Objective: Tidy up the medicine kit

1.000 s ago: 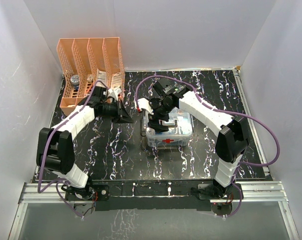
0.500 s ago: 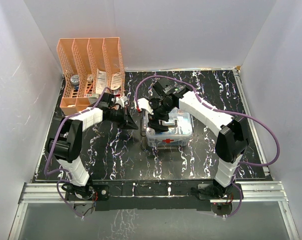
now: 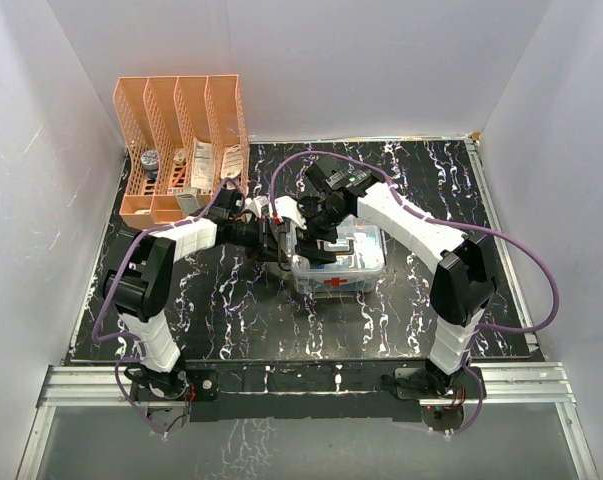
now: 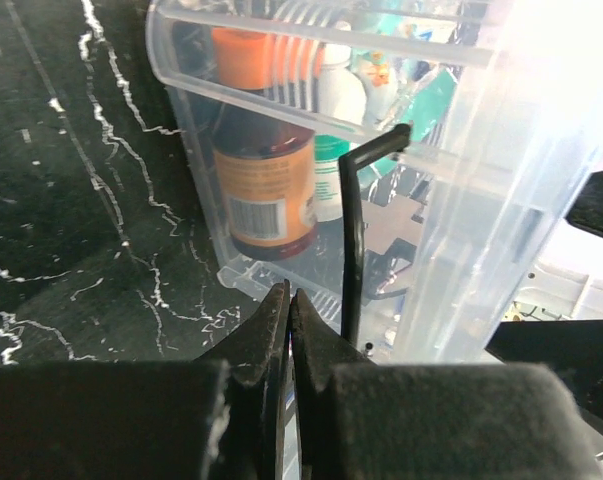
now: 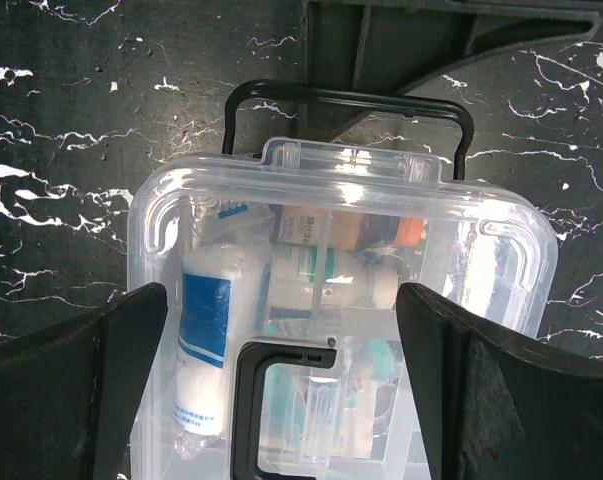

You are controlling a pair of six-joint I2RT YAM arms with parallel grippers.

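Top external shows a black, white-veined table [image 3: 231, 310] walled in white. The medicine kit [image 3: 356, 268] sits mid-table, red cross [image 3: 333, 283] on its near side (bottle [image 4: 266, 195] print unreadable). The left fingers [image 4: 269, 335] are closed, while the right fingers [image 5: 71, 390] spread wide above it.

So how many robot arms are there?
2. The left white-and-black robot arm reaches in from the left to the clear plastic medicine kit. The right white-and-black robot arm hangs over the kit. None seems hidden.
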